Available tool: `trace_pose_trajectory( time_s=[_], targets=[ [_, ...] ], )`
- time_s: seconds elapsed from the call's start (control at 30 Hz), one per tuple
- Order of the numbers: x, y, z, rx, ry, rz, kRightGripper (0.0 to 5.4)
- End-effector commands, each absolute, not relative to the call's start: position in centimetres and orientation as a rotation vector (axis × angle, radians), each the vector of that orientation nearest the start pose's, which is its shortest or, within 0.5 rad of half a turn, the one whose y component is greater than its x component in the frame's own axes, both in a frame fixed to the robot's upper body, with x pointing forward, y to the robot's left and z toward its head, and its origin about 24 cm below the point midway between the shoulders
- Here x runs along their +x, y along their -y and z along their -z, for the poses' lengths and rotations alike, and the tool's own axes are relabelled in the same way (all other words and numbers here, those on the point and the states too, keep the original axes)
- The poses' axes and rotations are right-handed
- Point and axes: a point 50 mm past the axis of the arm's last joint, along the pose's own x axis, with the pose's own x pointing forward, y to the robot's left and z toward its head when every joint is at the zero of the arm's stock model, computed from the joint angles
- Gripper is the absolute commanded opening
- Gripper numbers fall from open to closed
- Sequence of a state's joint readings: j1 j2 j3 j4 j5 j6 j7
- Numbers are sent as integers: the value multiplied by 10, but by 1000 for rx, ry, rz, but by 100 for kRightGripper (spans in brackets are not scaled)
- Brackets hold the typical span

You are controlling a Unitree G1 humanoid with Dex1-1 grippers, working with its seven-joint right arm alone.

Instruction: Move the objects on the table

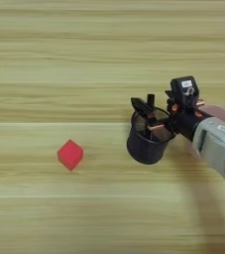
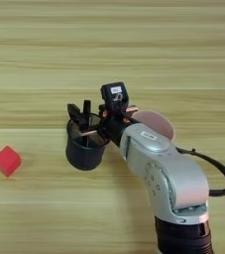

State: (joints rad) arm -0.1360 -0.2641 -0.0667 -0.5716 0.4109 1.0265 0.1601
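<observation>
Item one, your right gripper [image 2: 86, 121] with two black fingers: it sits at the rim of the black mesh cylindrical pen cup [image 2: 84, 149], one finger seemingly inside and one outside, open over the far side. The cup stands mid-table on the light wooden plank-grained table [image 2: 112, 49], looking slightly tilted, with a pinkish round disc [image 2: 156, 124] behind your silver forearm [image 2: 158, 168]. Item two, the small red foam-like cube [image 1: 70, 154]: it rests well apart to the cup's left; a thin rim pinch could slip or tip the cup, so you risk toppling it.

On the one wooden table [image 1: 84, 49] there are one red cube [image 1: 70, 154], one black mesh pen cup [image 1: 146, 144] and one pinkish round disc [image 2: 156, 123]
</observation>
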Motion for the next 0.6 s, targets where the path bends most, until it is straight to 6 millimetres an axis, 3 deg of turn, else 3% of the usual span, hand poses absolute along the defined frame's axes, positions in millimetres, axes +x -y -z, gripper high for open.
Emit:
trace_pose_trajectory(
  time_s=[0.03,0.27,0.6],
  targets=[
    [252,153,-137,24,-205,-374,537],
    [252,152,-136,31,-208,-379,528],
    [251,149,-136,42,-209,-391,380]
  ],
)
